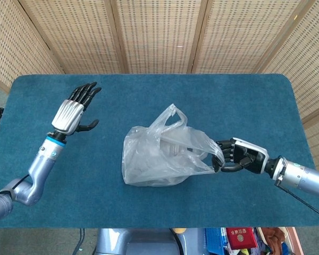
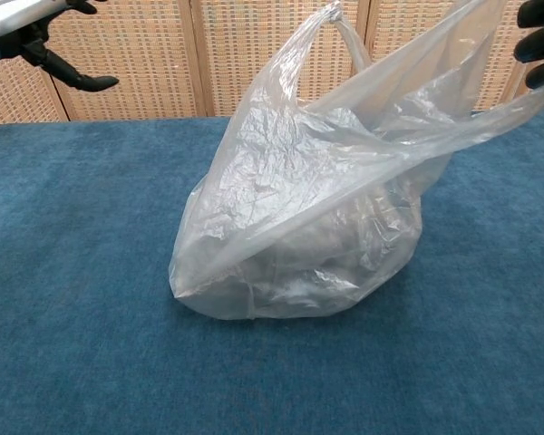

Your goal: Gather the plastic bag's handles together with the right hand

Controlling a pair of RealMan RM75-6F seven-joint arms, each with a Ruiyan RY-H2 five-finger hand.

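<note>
On table (image 1: 255, 101), one plastic bag (image 1: 159, 156)

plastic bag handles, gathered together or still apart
Apart. The right hand holds one handle stretched out sideways, while the other handle stands free above the plastic bag.

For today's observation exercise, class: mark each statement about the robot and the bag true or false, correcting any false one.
1. The right robot hand holds one handle of the plastic bag. True.
2. The left robot hand grips the other handle. False: it is open, away from the bag.
3. The bag lies on a blue table. True.
4. Both handles are gathered together. False: one stands free.
</note>
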